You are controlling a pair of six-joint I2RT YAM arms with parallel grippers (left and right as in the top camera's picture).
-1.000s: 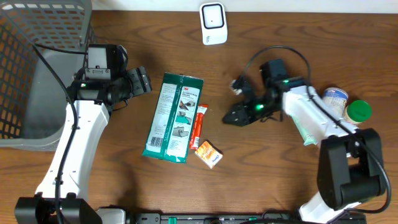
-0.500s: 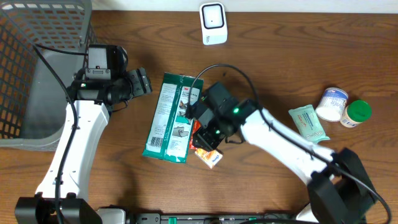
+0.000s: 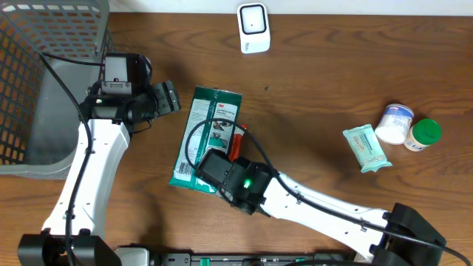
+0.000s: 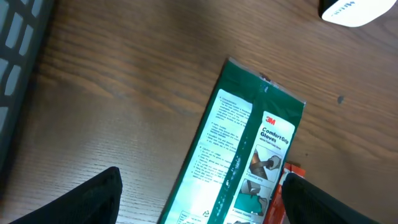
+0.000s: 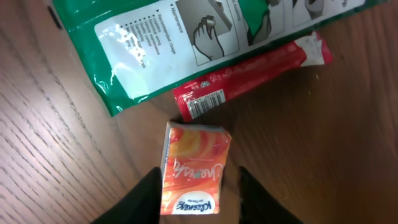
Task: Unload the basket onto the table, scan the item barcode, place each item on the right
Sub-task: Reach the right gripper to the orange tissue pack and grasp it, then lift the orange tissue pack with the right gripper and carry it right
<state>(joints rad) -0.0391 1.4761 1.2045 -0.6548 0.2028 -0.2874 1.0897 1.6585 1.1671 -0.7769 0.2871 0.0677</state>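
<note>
An orange Kleenex tissue packet [image 5: 194, 168] lies flat on the wood. My right gripper [image 5: 199, 186] is partly open above it: the left finger lines up with its edge, and a gap shows at the right finger. In the overhead view the right gripper [image 3: 240, 185] hides the packet. Beside it lie a red stick sachet [image 5: 249, 81] [image 3: 238, 140] with its barcode facing up, and a green 3M glove pack [image 3: 211, 118] [image 4: 249, 143]. My left gripper [image 3: 166, 96] [image 4: 202, 199] hangs open above bare wood left of the pack, holding nothing. The white scanner [image 3: 253, 28] [image 4: 360, 9] stands at the table's back edge.
A grey mesh basket [image 3: 37, 44] fills the left back corner beside the left arm. At the right lie a pale green wipes pack [image 3: 365, 148], a white tub [image 3: 394, 122] and a green-lidded jar [image 3: 423, 133]. The right arm stretches across the front of the table.
The right arm has swept from the right side to the centre and come over the orange packet, its jaws narrowing. The left arm has not moved.
</note>
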